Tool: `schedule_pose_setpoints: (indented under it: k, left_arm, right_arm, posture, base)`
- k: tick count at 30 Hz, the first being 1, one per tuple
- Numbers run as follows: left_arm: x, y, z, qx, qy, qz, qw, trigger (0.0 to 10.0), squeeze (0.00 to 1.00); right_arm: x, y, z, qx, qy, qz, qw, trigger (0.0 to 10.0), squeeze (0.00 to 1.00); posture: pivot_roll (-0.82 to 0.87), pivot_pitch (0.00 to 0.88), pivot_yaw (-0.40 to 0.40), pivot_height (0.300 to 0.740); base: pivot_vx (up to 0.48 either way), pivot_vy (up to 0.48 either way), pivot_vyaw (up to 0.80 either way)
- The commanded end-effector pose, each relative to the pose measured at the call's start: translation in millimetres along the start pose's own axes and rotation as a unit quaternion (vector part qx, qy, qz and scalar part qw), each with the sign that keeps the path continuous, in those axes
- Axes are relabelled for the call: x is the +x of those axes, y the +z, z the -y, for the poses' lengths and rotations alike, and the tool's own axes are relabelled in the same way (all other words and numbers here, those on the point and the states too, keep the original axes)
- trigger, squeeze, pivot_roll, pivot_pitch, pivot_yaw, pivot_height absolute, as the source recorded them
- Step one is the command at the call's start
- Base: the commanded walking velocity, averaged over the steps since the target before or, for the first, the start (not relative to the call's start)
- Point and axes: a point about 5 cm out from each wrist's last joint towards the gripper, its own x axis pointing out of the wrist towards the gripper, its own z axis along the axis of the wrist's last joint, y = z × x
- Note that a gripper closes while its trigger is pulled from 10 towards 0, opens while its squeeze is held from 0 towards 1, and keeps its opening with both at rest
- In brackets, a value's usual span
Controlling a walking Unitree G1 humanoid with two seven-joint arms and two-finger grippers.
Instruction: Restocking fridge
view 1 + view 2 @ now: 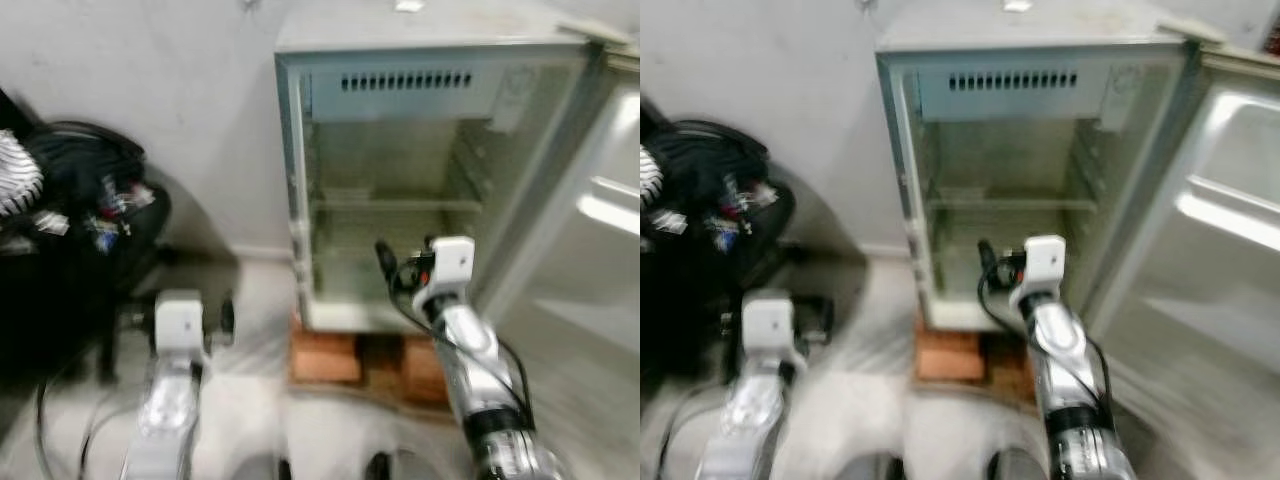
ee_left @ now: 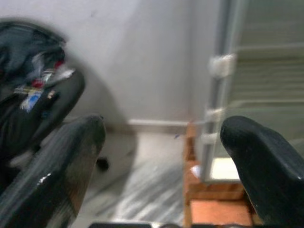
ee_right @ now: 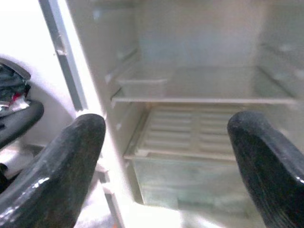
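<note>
**Both pairs of fingers spread wide and empty before an open, bare fridge**

The fingers (image 3: 52, 175) of the right gripper (image 3: 161, 180) stand wide apart with nothing between them, and through the gap the wrist view looks straight into the fridge (image 1: 400, 190). The left gripper (image 2: 166, 175) is spread just as wide and also holds nothing — it points at the wall and the fridge's left edge, lower and nearer than the right one.

The fridge sits at the far centre of the scene on a base of bricks (image 1: 325, 357), its door (image 1: 590, 220) swung open to the right. Inside, the shelves (image 3: 204, 99) look bare; a slatted rack (image 3: 190, 130) lies below the upper shelf. A black chair piled with things stands by the wall on the far left.

No item to be stocked can be made out, so its handling is a guess. Fridge goods are usually bottles, cartons or cans — fairly heavy when full, smooth and perhaps slippery. I would take such a thing round the middle of its body, upright, with a firm but not crushing grip. The slatted rack could tip a narrow base, so a flat shelf seems the safer place.
</note>
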Motion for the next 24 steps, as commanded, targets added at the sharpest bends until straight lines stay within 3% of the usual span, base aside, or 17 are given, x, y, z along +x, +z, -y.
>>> schedule_pose_setpoints:
  k: [1,9,16,24]
  left_arm:
    - [-2.2,-1.6,-0.7,0.002,0.004,-0.002,1.0,10.0,0.0]
    - [-0.4,0.5,-0.4,0.002,0.002,0.004,1.0,10.0,0.0]
    - [4.3,12.9,-2.2,0.01,-0.012,0.032,0.999,10.0,0.0]
    - [5.2,9.4,0.7,0.007,-0.017,0.028,0.999,10.0,0.0]
  right_arm:
    - [2.6,3.6,-3.4,-0.004,0.004,0.005,1.0,10.0,0.0]
    - [0.2,0.7,-4.0,-0.001,0.003,0.004,1.0,10.0,0.0]
    - [5.3,11.4,2.2,-0.009,-0.007,0.018,1.0,10.0,0.0]
    - [9.5,13.5,-1.8,-0.018,0.004,0.019,1.0,10.0,0.0]
  posture:
    - [0.01,0.024,0.036,0.74]
    - [0.01,0.035,0.039,0.74]
    - [0.0,0.05,0.04,0.74]
    - [0.0,0.042,0.031,0.74]
  base:
    - [-0.337,0.0,0.0]
    - [-0.078,0.0,0.0]
    - [0.0,0.0,0.0]
    - [0.0,-0.48,0.0]
